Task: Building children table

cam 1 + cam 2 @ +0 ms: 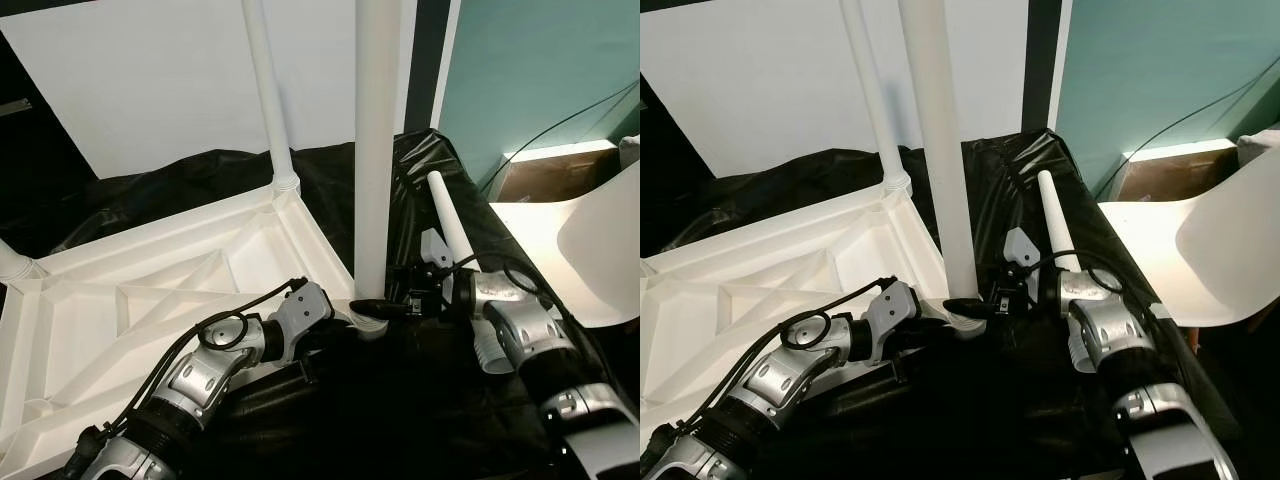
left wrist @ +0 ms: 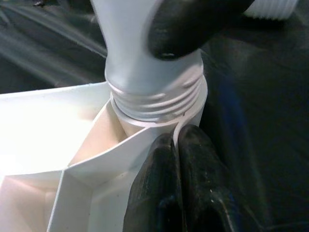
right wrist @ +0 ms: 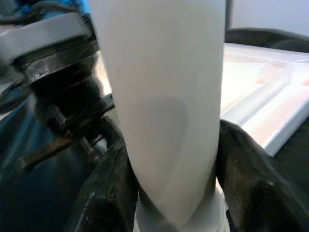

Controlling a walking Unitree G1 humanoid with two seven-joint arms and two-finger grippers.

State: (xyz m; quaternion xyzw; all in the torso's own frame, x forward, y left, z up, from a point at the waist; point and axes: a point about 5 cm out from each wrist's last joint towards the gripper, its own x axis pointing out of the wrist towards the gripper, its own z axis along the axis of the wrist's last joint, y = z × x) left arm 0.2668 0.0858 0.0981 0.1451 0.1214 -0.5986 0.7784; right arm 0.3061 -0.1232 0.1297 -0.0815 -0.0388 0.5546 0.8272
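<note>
My right gripper (image 1: pixel 372 305) clamps the upright table leg (image 1: pixel 377 150); my left gripper (image 2: pixel 176 193) (fingers pressed together) touches the tabletop's (image 1: pixel 130 300) corner.

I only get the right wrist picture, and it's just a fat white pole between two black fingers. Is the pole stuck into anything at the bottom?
Observer: Yes. The leg stands upright in a corner socket of the upside-down white tabletop, and its screw threads still show above the socket.
Operator: Where's the other hand?
Observer: The left gripper has its fingers shut, pressed against that corner right under the threads.
Operator: Are any other legs on already?
Observer: Two more: the rear leg stands at the next corner, another at the far-left corner. A loose leg lies on the black sheet behind the right gripper.
</note>
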